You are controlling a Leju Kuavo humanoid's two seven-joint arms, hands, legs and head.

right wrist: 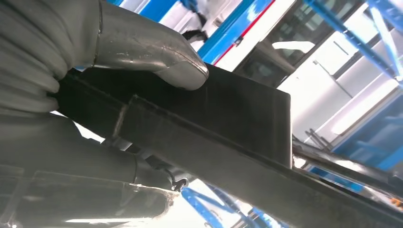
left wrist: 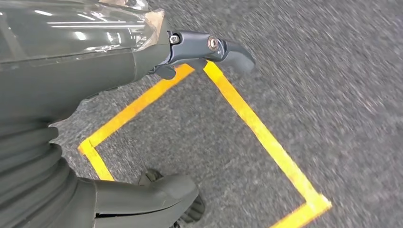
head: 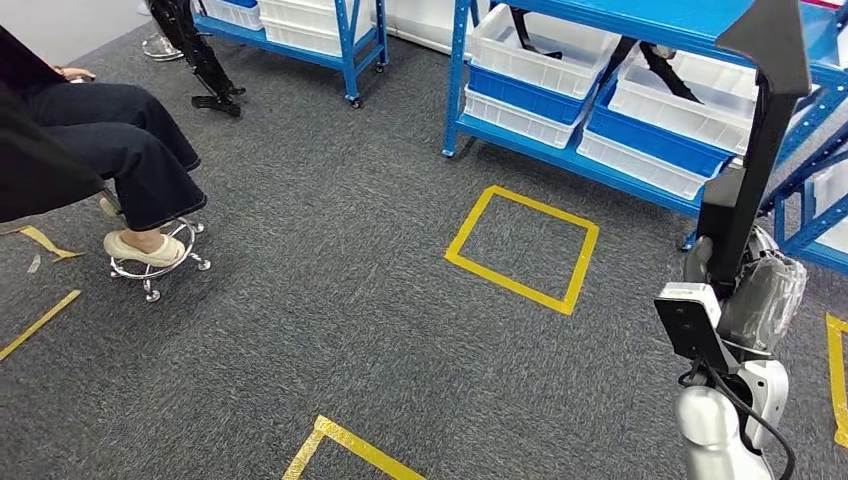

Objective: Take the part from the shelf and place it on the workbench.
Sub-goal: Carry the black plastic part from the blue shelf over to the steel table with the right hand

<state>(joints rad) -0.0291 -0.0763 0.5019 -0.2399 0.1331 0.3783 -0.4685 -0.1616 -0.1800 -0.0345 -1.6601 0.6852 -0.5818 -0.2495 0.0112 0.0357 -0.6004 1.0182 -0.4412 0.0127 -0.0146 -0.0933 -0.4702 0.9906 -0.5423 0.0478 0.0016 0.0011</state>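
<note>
The right hand (head: 745,290) grips the long black part (head: 757,140), held upright in front of the blue shelf (head: 560,150); its thumb (right wrist: 157,57) presses the part's flat face. The left hand (left wrist: 95,71) hangs above yellow floor tape (left wrist: 256,123), holding nothing, fingers apart. No readable writing shows.

Seated person (head: 95,150) cut off at edge

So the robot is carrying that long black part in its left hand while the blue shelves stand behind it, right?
Not quite: the right hand holds the long black part, as the right wrist view shows, its thumb pressed on the dark piece. The left hand holds nothing and hangs over the yellow tape on the carpet. The blue shelves do stand beyond it.
</note>
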